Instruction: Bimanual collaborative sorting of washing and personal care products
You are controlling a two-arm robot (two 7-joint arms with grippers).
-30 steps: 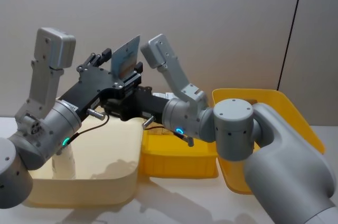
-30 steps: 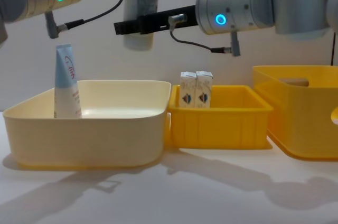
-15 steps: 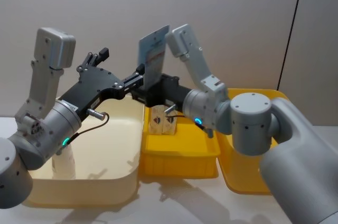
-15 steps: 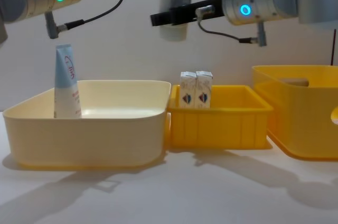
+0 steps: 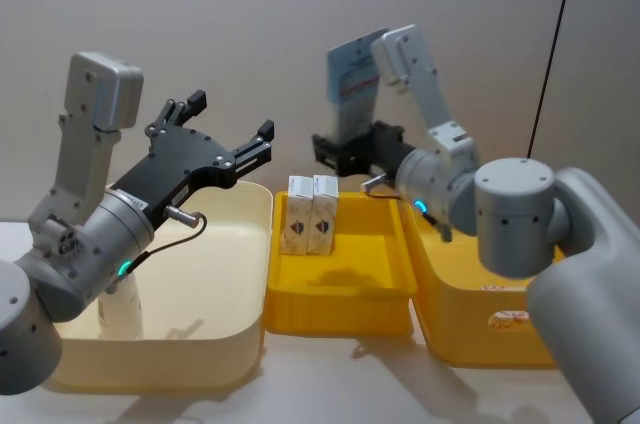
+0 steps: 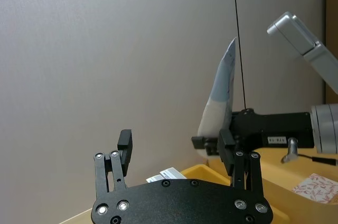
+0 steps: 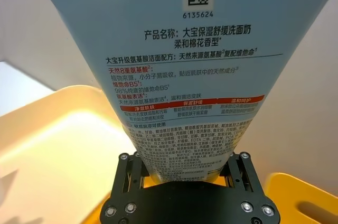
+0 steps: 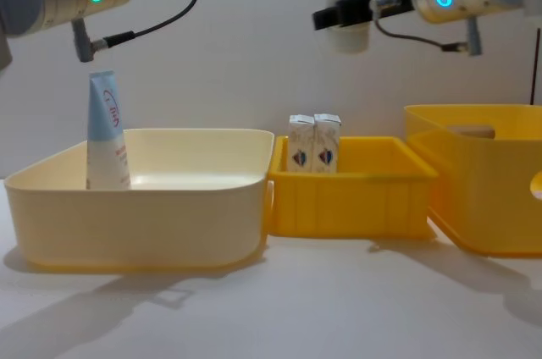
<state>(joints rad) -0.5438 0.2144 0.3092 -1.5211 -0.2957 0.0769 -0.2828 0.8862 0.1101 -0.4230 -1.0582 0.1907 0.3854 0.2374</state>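
Right gripper (image 5: 349, 151) clamped on a pale-blue-and-white squeeze tube (image 5: 353, 84), held upright, crimped end up, cap end down, high over the middle of the small yellow bin (image 5: 338, 279). Seen close from the right wrist: black fingers (image 7: 130, 176) pressed against both sides of the tube's lower body, printed back label and data-matrix code facing the camera. Seen from the chest: white cap end of the held tube (image 8: 351, 3) hanging well above the small yellow bin, clear of everything below.

Left gripper (image 5: 218, 134) spread wide with nothing between the fingers, raised over the far rim of the cream bin (image 5: 190, 344). From the left wrist: both black fingers (image 6: 122, 147) well apart, the held tube visible beyond them in the other arm's grip.

A second squeeze tube (image 8: 105, 132) standing upright at the left end of the cream bin, red script on its front. Two small white cartons (image 5: 309, 215) with blue print side by side, touching, at the back left of the small yellow bin.

Against half a second ago: held tube and right gripper shifted rightward, from above the cream bin's right edge and the cartons to above the small bin's middle. Left gripper unmoved, already released then. Cartons and standing tube unchanged.
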